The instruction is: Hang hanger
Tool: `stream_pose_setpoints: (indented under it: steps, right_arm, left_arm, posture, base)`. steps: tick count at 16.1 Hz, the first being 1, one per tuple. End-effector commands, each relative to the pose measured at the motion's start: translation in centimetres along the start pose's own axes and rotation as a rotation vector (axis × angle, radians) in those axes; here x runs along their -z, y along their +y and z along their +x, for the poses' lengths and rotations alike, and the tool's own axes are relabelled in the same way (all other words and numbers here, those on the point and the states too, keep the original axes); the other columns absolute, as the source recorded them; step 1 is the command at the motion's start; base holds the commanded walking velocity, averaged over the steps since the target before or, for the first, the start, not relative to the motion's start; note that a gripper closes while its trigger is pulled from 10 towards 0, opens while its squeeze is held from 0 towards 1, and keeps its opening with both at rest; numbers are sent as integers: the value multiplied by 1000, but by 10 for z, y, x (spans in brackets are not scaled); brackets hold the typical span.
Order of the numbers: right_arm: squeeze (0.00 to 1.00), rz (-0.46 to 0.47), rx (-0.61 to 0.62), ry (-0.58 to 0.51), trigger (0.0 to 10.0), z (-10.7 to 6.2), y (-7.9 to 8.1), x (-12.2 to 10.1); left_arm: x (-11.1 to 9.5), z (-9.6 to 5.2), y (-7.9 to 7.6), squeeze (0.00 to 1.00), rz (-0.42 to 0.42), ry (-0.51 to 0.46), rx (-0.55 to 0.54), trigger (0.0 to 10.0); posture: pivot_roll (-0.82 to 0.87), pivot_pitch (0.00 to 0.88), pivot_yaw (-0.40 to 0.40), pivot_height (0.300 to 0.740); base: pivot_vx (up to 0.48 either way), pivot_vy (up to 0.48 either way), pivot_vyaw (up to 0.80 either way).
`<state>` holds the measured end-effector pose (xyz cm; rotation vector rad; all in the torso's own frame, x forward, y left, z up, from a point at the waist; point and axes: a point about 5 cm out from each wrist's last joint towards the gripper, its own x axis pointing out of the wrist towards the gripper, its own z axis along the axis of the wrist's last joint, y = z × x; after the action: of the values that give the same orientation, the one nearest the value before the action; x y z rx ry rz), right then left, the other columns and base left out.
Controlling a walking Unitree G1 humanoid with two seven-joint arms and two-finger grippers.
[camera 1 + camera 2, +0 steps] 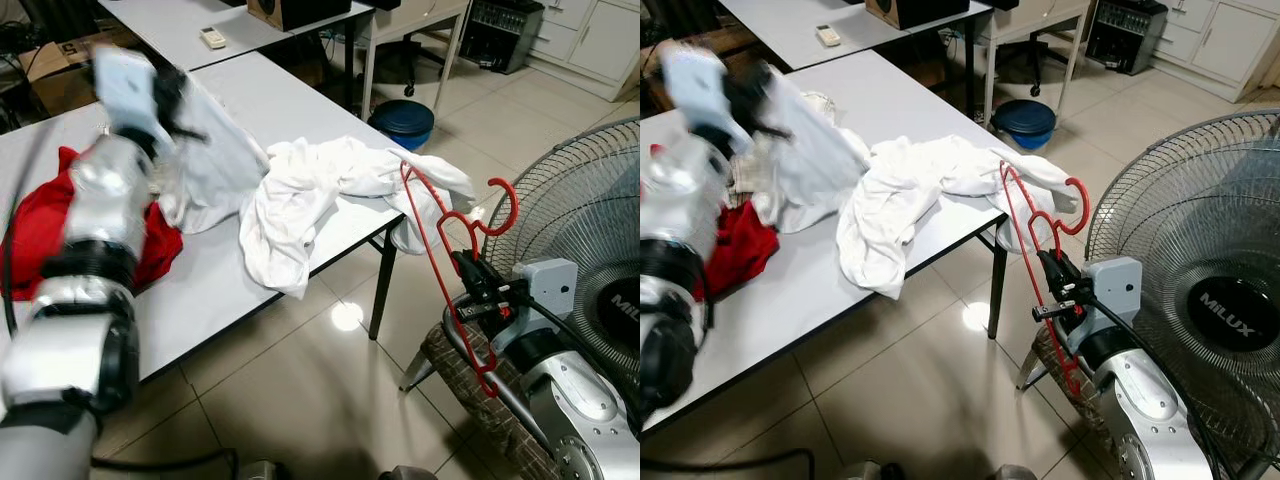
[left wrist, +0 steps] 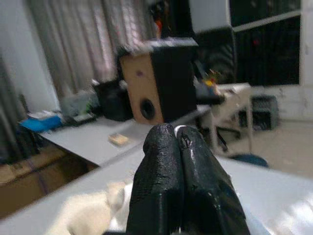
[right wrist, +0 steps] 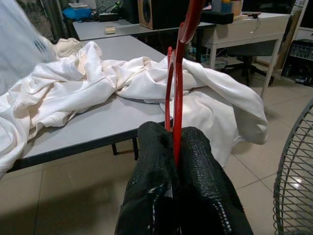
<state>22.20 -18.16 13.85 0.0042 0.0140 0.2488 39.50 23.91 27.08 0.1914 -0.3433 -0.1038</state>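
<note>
Jaws, right: the right gripper has its two black fingers pressed together on the thin red plastic hanger, pinching one of its bars.
Jaws, left: the left gripper has its fingers pressed together with a bit of white visible between their tips in the left wrist view.
Hanger: it stands nearly upright off the table's corner, hook uppermost and open side facing the table, just beside the round grey wire guard of the floor fan. Held near its neck, the hook is left free, which looks suited to catching a rail.
Left arm: raised over the grey table, blurred in the head views; a pale grey-white cloth hangs just by it, though whether the arm carries it cannot be told.
Table load: a crumpled white garment drapes over the near edge, and a red garment lies behind the left arm.
Task stage, as a judgement: the hanger is in hand but not yet hung; no rail is visible here.
</note>
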Motion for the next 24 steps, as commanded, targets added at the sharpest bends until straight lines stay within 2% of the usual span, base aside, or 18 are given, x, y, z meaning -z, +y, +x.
stream_pose_setpoints:
  steps: [1,4,6,7,9,10,11,12,13,14,15,17,19,21,22,23,24]
  right_arm:
    - [0,-7,14,-21,10000,1,-1,-2]
    - [0,-3,13,-33,10000,4,1,-3]
    - [0,-3,7,-38,10000,6,1,-4]
    - [0,-5,2,-44,10000,8,2,-5]
    - [0,-10,-6,-55,10000,11,1,-8]
    - [0,-14,-12,-67,10000,15,-1,-11]
    - [0,-18,-17,-71,10000,17,-1,-11]
    - [0,-23,-21,-80,10000,20,-1,-13]
    - [0,-23,-19,-86,10000,22,-2,-15]
    - [0,-25,-17,-89,10000,23,-2,-15]
    - [0,-25,-16,-91,10000,23,-2,-15]
    - [0,-23,-12,-94,10000,22,-2,-14]
    - [0,-22,-10,-90,10000,19,-1,-12]
    - [0,-20,-9,-82,10000,18,-1,-11]
    - [0,-18,-14,-73,10000,16,0,-9]
    - [0,-20,-22,-64,10000,16,0,-8]
    - [0,-20,-26,-60,10000,16,0,-8]
  left_arm:
    - [-39,6,25,0,10,-135,-55,0]
    - [-60,7,31,0,-17,-217,-25,0]
    - [-70,9,33,0,-40,-263,-37,0]
    - [-81,12,35,0,-62,-301,-45,0]
    - [-111,18,38,0,-68,-388,-42,0]
    - [-153,25,34,0,-40,-489,10,0]
    - [-165,27,33,0,-24,-517,22,0]
    - [-194,27,32,0,1,-600,31,0]
    - [-212,26,31,0,0,-652,38,0]
    - [-214,29,21,0,16,-646,88,0]
    - [-210,31,15,0,31,-632,116,0]
    - [-171,41,-21,0,70,-502,282,0]
    - [-103,40,-74,0,89,-297,477,0]
    - [-55,25,-115,0,122,-167,630,0]
    - [-14,6,-147,0,158,-73,735,0]
    - [11,-7,-166,0,190,-7,783,0]
    - [22,-10,-172,0,201,31,777,0]
  posture:
    - [-179,50,100,740]
    - [-173,42,95,740]
    - [-173,42,95,740]
    - [-169,33,87,740]
    - [-167,25,82,740]
    - [-158,11,73,740]
    - [-157,7,74,740]
    - [-156,0,77,740]
    - [-157,0,79,740]
    - [-160,0,86,740]
    - [-162,0,89,740]
    - [-164,0,91,740]
    - [-165,0,93,740]
    - [-163,2,80,740]
    - [-161,8,72,740]
    - [-160,16,67,740]
    - [-162,20,63,740]
  base:
    - [0,0,0]
    - [0,0,0]
    - [0,0,0]
    - [0,0,0]
    - [0,0,0]
    - [0,0,0]
    - [0,0,0]
    - [0,0,0]
    - [0,0,0]
    - [0,0,0]
    - [0,0,0]
    - [0,0,0]
    - [0,0,0]
    - [0,0,0]
    - [0,0,0]
    - [0,0,0]
    - [0,0,0]
